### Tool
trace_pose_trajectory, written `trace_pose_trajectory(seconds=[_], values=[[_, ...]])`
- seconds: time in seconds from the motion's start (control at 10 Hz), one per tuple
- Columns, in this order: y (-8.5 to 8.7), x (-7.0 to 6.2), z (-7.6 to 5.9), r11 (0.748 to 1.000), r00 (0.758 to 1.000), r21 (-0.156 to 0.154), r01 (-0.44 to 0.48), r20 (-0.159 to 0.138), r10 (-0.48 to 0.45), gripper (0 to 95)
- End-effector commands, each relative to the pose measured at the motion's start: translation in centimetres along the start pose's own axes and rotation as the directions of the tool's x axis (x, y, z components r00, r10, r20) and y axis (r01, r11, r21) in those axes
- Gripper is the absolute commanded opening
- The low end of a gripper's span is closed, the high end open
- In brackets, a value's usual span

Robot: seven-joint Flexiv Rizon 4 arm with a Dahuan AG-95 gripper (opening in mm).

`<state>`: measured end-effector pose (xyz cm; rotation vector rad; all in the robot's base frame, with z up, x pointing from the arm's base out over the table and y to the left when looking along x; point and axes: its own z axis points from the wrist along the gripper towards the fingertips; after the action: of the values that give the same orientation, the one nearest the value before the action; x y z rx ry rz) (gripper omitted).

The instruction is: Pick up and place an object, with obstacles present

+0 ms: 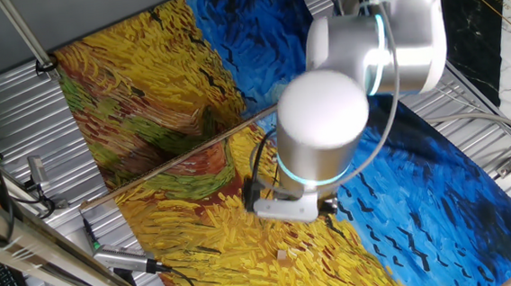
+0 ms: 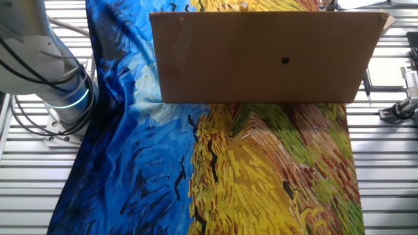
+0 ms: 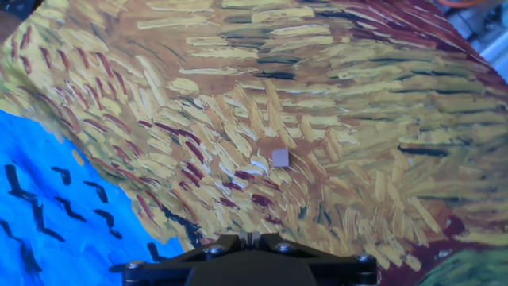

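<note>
Gripper (image 3: 248, 262) high above cloth (image 3: 381, 119), fingers closed, nothing seen held. Tan block (image 3: 279, 157) flat on yellow, apart from gripper.

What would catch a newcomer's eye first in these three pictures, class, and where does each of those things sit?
First comes the vivid painted cloth of blue swirls and yellow wheat strokes covering the table. Next, the upright brown cardboard panel stands across the cloth like a wall, and the bulky white robot arm hangs over the yellow part beyond it. Last, in the hand view, a tiny pale tan block lies alone on the yellow strokes.
</note>
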<state>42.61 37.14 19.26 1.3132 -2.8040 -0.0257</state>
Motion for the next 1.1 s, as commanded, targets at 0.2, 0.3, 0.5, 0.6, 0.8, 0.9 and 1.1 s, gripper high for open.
trace_pose_trajectory(seconds=[0.2, 0.3, 0.5, 0.6, 0.8, 0.9, 1.1], values=[[0.0, -0.4, 0.1, 0.998, 0.998, 0.007, -0.069, -0.002, 0.069, 0.0], [0.1, -0.4, -0.2, 0.996, 0.996, -0.001, -0.085, 0.011, 0.085, 0.0], [0.1, 1.3, -3.3, 0.998, 0.998, 0.001, -0.069, 0.004, 0.069, 0.0], [-0.5, 2.5, -4.5, 0.999, 0.999, -0.002, -0.051, 0.002, 0.051, 0.0], [-2.1, 4.8, -7.4, 1.000, 1.000, -0.006, -0.006, -0.004, 0.006, 0.0], [-3.0, 6.1, -8.7, 1.000, 1.000, -0.007, 0.026, -0.008, -0.026, 0.0], [-4.4, 8.5, -9.9, 0.998, 0.998, -0.016, 0.060, -0.020, -0.060, 0.0]])
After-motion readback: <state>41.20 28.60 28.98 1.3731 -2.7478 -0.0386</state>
